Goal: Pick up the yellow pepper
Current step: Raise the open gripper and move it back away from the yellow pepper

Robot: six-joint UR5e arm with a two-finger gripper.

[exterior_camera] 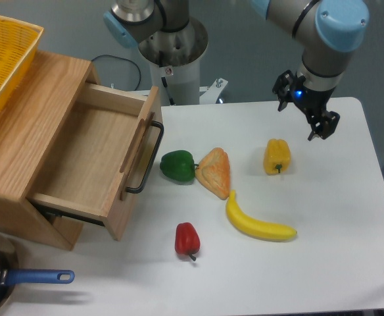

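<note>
Item: yellow pepper [277, 157], lying on white table [350, 217] at approx 2 o'clock from table centre, stem end pointing toward me, standing alone w/ bare surface around it. Gripper [306, 116] hanging above and at pepper's 1 o'clock, not touching it; fingers are showing spread apart, nothing between them, contacting nothing. Neighbours: orange ridged wedge [214, 172] sitting near at pepper's 9 o'clock, green pepper [178, 165] touching wedge's far side, banana [258, 224] lying near at pepper's 6–7 o'clock, red pepper [187, 239] well apart at 8 o'clock. Open wooden drawer [93, 155] occupying table's 9 o'clock side; yellow basket [1, 59] on top of it. Risks, as I'm judging: pepper is glossy and lobed, so fingers closing off-centre or across a lobe could be squeezing it out sideways; descending too far risks pressing tips into tabletop; a misaligned approach could be nudging pepper toward wedge. Pick not yet begun.
</note>
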